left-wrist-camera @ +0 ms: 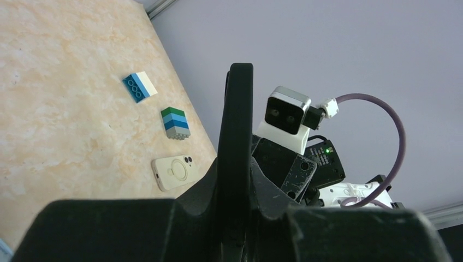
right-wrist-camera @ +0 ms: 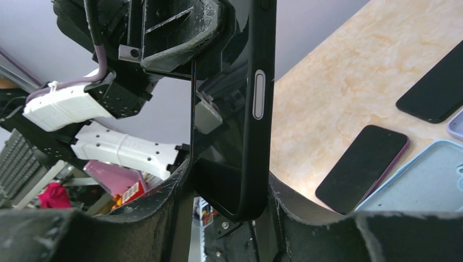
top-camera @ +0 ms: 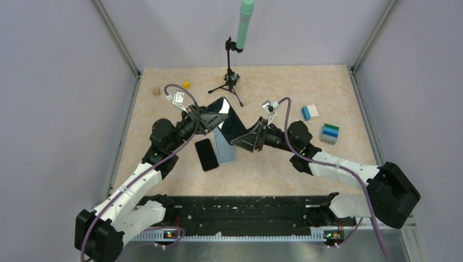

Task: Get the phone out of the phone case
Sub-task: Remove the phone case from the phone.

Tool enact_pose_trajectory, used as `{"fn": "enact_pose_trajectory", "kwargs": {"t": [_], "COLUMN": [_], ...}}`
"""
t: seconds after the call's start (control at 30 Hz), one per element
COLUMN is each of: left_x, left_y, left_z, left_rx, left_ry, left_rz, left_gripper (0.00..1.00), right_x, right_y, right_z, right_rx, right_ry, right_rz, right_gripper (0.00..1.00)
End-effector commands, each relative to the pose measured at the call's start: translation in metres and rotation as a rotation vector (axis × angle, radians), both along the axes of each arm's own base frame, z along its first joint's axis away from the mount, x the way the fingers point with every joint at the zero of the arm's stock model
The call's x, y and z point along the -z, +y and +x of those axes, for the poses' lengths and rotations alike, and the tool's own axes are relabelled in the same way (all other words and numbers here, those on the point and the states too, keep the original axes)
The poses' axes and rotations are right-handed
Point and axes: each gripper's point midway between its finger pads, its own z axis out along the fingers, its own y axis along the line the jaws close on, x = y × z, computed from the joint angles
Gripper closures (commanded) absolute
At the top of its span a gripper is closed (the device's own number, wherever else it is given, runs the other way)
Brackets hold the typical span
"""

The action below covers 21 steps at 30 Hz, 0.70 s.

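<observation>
Phone [top-camera: 227, 117], in its black case [right-wrist-camera: 265, 43], is held up off the table [top-camera: 327, 169] between the two arms. Nearest in the right wrist view, the right gripper [right-wrist-camera: 229, 188] has a finger on each side of the lower corner, part open around it. Further up the rim sits the side button [right-wrist-camera: 259, 102]. Beyond that, the left gripper [top-camera: 210, 117] is clamped on the opposite end. The phone looks stiff, glassy, slippery and likely to break if dropped, while the case rim seems pliable. It is probably best to pin the body with one pincer and peel a case corner back with the other.
</observation>
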Motion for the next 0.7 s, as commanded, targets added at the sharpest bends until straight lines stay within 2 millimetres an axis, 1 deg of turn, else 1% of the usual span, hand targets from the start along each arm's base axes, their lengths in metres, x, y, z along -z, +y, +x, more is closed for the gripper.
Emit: {"fn": "enact_pose_trajectory", "kwargs": {"t": [0.0,0.33,0.67], "left_x": [-0.042,-0.027,-0.026], "left_y": [0.0,0.0,-0.005], "left_z": [-0.001,0.011,0.013], "left_rx": [0.001,-0.038,-0.014], "left_ry": [-0.035,0.103,0.126], "left_rz": [-0.055,-0.014,-0.025], "left_gripper": [1.0,1.0,1.0], "right_x": [-0.006,0.012,0.028], "right_y": [0.005,0.004,0.011], "right_z": [-0.001,0.001,-0.005], "right_rx": [0.01,0.031,-0.01], "right_ry": [-0.181,-0.262,-0.286], "right_rz": [-0.058,-0.163,-0.228], "right_gripper": [0.6,0.5,0.42]}}
